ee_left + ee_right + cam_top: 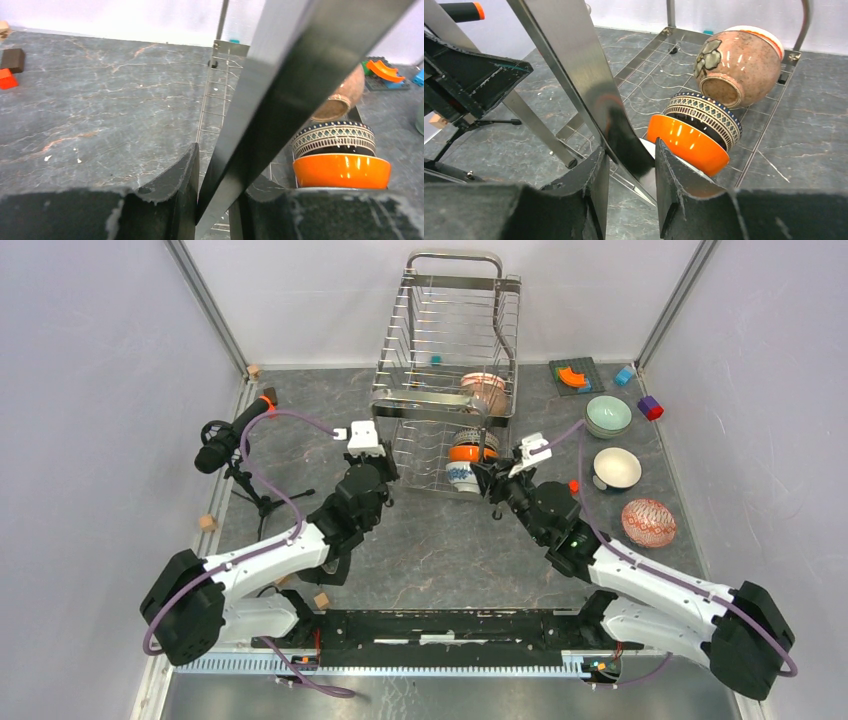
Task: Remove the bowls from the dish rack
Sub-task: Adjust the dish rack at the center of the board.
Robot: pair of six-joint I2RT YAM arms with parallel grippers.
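Jaws of the left gripper clench a steel leg of the dish rack. The right gripper straddles another leg, and I can't tell if it is gripping. On the table the rack stands upright, its long axis running away from the arms, handle farthest. An orange bowl leans on edge in its lower tier.

Seven bowls in all, four in the single dish rack, three more on the tabletop at the rack's four o'clock, one left tool, one right tool, one microphone on one tripod
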